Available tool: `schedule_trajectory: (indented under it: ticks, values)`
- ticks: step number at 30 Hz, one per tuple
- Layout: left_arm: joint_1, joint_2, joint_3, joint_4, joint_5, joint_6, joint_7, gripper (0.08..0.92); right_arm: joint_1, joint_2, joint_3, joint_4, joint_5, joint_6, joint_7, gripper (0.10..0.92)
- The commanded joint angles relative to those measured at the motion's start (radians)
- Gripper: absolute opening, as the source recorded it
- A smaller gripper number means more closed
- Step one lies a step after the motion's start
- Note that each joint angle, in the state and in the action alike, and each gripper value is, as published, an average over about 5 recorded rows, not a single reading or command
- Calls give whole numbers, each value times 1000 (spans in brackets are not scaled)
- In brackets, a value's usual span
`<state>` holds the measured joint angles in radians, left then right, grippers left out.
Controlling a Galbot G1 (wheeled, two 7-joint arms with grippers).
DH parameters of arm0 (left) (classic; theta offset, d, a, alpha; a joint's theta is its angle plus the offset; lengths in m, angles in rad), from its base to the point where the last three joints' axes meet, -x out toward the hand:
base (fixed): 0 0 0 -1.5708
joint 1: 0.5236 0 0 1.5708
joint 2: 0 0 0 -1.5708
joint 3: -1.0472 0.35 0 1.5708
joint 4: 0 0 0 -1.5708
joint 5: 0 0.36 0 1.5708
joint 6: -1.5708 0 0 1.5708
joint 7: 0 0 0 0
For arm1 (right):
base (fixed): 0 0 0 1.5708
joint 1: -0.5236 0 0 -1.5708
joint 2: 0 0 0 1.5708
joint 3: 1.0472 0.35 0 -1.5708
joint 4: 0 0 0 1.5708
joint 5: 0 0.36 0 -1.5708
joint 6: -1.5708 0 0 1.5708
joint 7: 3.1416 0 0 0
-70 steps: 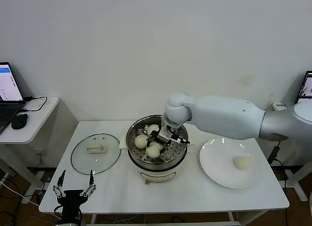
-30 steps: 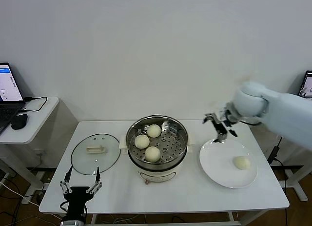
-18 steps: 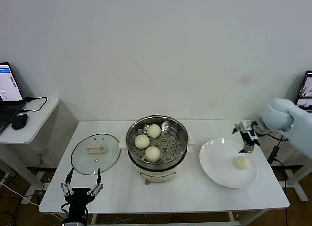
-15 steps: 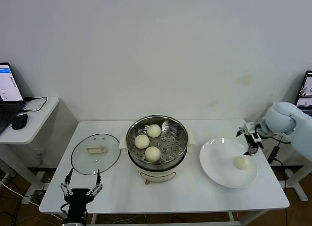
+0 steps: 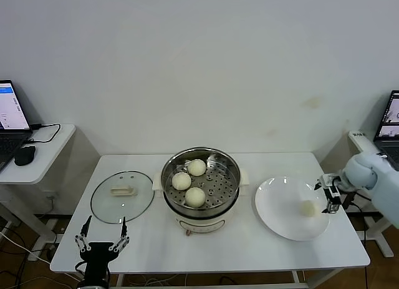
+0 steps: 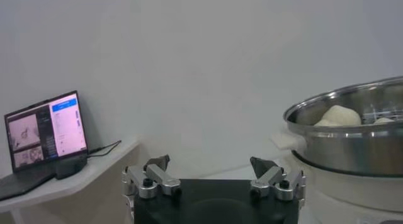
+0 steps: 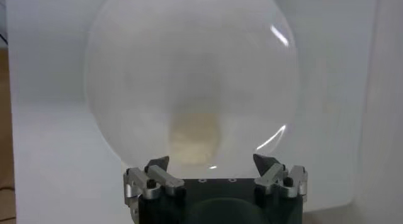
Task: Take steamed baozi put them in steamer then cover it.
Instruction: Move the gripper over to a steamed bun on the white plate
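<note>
Showing the white table (image 5: 249,248) from the head camera: the steamer (image 5: 201,188) stands at its centre, uncovered, with three steamed baozi (image 5: 195,196) resting on the perforated tray. The cover (image 5: 122,196) lies flat on the table to the robot's left of the steamer, handle up, apart from the pot. A white plate (image 5: 277,214) lies to the robot's right of the steamer and carries the fourth bun (image 5: 307,208). The right gripper (image 5: 330,197) hangs at the plate's outer edge, just beside this bun, with its fingers spread apart and nothing between them; in the right wrist view the bun (image 7: 194,138) lies on the plate (image 7: 126,87) ahead of the open gripper (image 7: 214,165). The left gripper (image 5: 101,235) waits raised at the near edge of the table, in front of the cover, its fingers likewise apart and empty. In the left wrist view the steamer (image 6: 352,137) stands well beyond the left gripper (image 6: 213,167).
</note>
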<state>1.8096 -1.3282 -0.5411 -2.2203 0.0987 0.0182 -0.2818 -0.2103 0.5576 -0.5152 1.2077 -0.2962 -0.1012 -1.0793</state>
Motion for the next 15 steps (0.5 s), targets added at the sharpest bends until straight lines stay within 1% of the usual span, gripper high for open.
schedule_trajectory:
  ticks: [1, 8, 11, 15]
  values:
    - [0, 0, -1, 4, 0, 0, 0, 823, -85, 80, 74, -83, -43, 18, 12, 823]
    - [-4, -2, 0, 8, 0, 0, 0, 823, -84, 104, 73, -107, -55, 2, 18, 811]
    - [-5, -2, 0, 11, 0, 0, 0, 823, -82, 106, 71, -106, -64, -5, 14, 774]
    - [-6, -3, -1, 14, 0, -1, -1, 823, -69, 102, 66, -102, -67, -13, 11, 705]
